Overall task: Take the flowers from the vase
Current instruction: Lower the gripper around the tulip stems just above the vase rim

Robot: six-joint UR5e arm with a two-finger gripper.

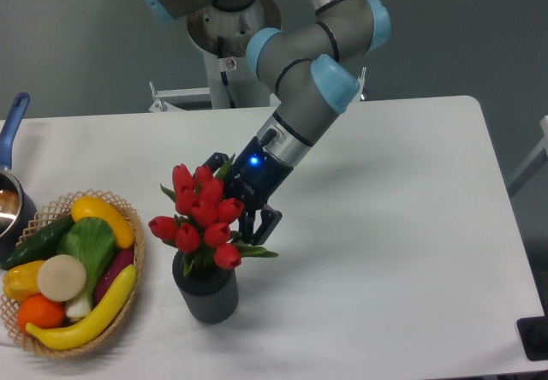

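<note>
White table [402, 226]: fills the lower frame.
Gripper [242, 211]: centre, behind the blooms; fingers apart, one either side of them.
Tulips [201, 217]: left of centre, standing in the vase.
Vase [206, 293]: grey ribbed, lower centre-left.

The gripper [233, 198] sits well above the table [402, 226], just behind and to the right of the flowers [202, 216], its fingers reaching in among the blooms. The flowers stand in the vase [206, 291], which is directly in front of the gripper and below it, on the table. Well to the left of the gripper, a basket [130, 291] holds fruit and vegetables. Farther left still, at the table's edge, stands a pot [10, 193]. The arm [300, 80] rises behind and to the right of the gripper.
</note>
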